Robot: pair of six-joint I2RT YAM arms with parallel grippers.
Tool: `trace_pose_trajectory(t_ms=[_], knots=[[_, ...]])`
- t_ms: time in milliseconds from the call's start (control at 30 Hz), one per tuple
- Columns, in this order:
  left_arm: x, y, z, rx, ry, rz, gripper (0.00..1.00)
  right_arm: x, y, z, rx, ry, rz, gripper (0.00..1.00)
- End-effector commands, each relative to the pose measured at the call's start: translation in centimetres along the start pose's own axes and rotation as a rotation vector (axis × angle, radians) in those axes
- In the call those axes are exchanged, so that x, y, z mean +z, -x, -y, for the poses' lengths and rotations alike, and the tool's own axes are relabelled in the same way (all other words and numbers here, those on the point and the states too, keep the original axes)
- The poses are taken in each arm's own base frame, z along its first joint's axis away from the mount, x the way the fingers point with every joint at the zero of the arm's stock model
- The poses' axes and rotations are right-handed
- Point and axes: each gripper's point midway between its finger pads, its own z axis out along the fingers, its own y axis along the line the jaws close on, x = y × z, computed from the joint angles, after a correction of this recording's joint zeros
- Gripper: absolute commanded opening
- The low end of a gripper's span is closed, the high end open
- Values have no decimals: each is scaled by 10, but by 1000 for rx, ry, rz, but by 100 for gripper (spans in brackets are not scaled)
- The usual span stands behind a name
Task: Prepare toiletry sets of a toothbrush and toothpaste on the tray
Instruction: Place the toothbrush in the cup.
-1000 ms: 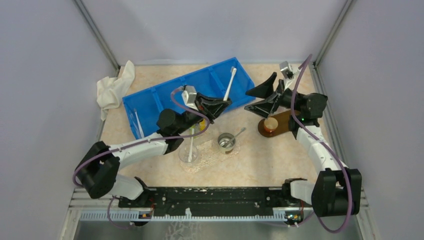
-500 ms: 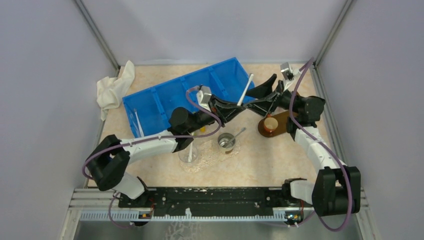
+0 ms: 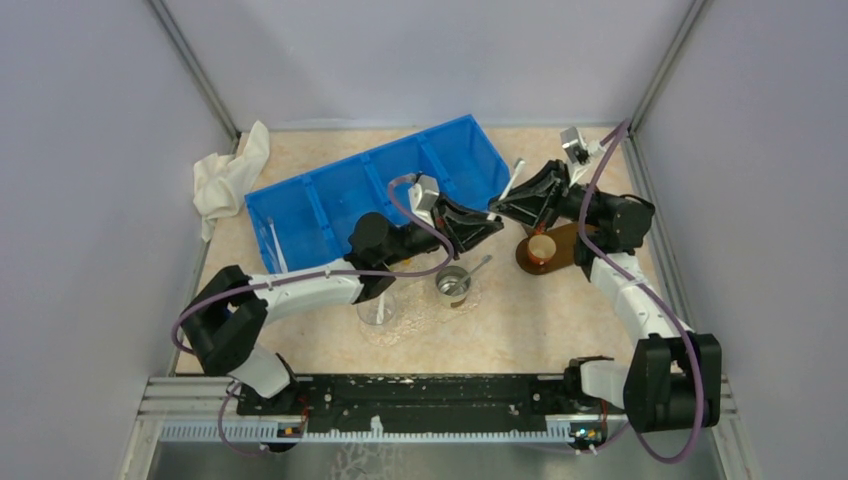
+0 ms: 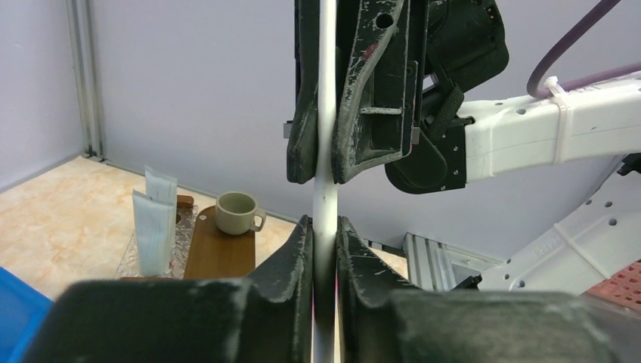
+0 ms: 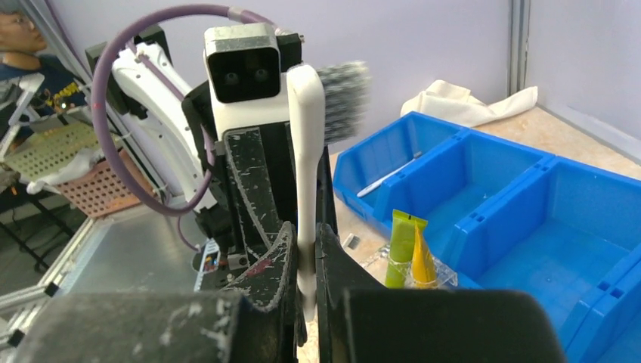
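The left gripper (image 4: 325,227) is clenched on the shaft of a white toothbrush (image 4: 326,198), 1 finger pressed to each side. Right next to it on the same shaft, the right gripper (image 5: 306,236) is clamped on the toothbrush too. Both hold the 1 stick at once, with their fingertips nearly touching.

The toothbrush is in the air just off the right end of the blue divided bin (image 3: 330,205). Its grey bristle head is clear of both sets of fingers.

A second toothbrush (image 3: 275,245), thin and white, lies in the bin's left compartment. Just beside the bin, a clear cup holds 2 short toothpaste tubes (image 5: 408,249), 1 green and 1 yellow.

Right of the bin's right end sits a brown wooden tray (image 3: 570,245) carrying a small mug (image 3: 541,249). At the tray's edge, 2 white toothpaste tubes (image 4: 155,227) stand upright in a clear holder.

In front of the bin, a metal cup (image 3: 453,284) with a spoon stands on the table. A white cloth (image 3: 228,175) lies near the bin's left end.
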Motion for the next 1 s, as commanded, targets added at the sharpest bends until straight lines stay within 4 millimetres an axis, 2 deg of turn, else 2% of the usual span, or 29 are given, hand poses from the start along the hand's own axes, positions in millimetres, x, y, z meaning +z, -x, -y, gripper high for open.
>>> trace_pose_trajectory(t_ms=[0, 67, 100, 167, 267, 367, 467, 533, 567, 633, 800, 967], knots=[[5, 9, 7, 27, -23, 16, 32, 0, 28, -25, -178, 53, 18, 0], [0, 16, 5, 49, 5, 35, 55, -3, 27, -22, -188, 42, 9, 0], [-3, 20, 4, 65, 23, 47, 62, -5, 25, -18, -186, 33, -3, 0], [-12, 30, 0, 128, 62, 75, 72, -10, 23, -11, -186, 6, -19, 0], [-32, 51, -8, 251, 155, 123, 81, -22, 23, 1, -218, -45, -37, 0], [-58, 76, -18, 375, 277, 164, 86, -38, 22, 17, -250, -116, -66, 0], [-82, 102, -16, 450, 352, 208, 88, -56, 17, 40, -248, -204, -97, 0], [-95, 111, -17, 479, 393, 225, 89, -70, 12, 63, -272, -293, -133, 0], [-100, 115, -17, 492, 411, 229, 89, -82, -4, 75, -196, -379, -184, 0], [-108, 119, -20, 514, 446, 220, 90, -98, -6, 89, -287, -500, -278, 0], [-115, 124, -28, 557, 504, 196, 93, -122, -23, 92, -314, -577, -329, 0], [-120, 125, -42, 584, 578, 169, 94, -128, -37, 96, -305, -572, -341, 0]])
